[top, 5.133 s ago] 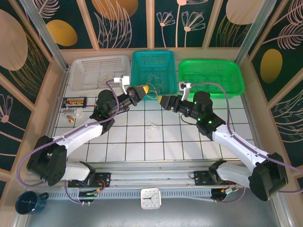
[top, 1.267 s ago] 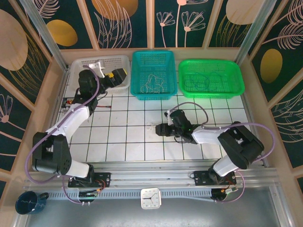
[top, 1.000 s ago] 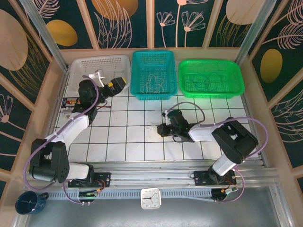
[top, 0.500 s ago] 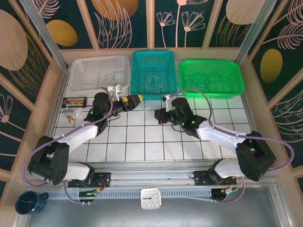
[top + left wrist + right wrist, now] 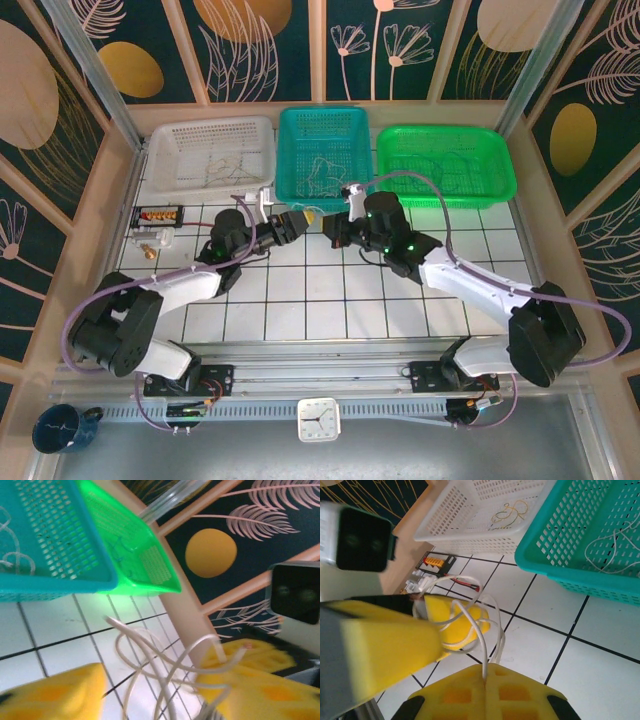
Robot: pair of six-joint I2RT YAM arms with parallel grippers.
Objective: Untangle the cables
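Note:
The cables (image 5: 470, 612) are a small knot of whitish loops held up off the tiles between my two grippers (image 5: 316, 213). My right gripper (image 5: 485, 674) is shut on one strand that runs straight into the seam of its yellow pads. Facing it, my left gripper (image 5: 302, 217) has its yellow fingers (image 5: 385, 650) apart, and the loops hang around the smaller one and across the gap. In the left wrist view the loops (image 5: 150, 650) spread between a yellow finger (image 5: 55, 695) and a yellow block at the right. Both grippers meet just below the teal basket.
Three baskets line the back: white (image 5: 165, 170), teal (image 5: 288, 190) and green (image 5: 500, 185), each with loose wires inside. A red wire with a small connector board (image 5: 160, 214) lies at the left edge. Open white tiles stretch toward the arm bases.
My left gripper came from the white basket to the centre and its jaws narrowed. My right gripper lifted the knot off the tiles and carried it up and left to meet it.

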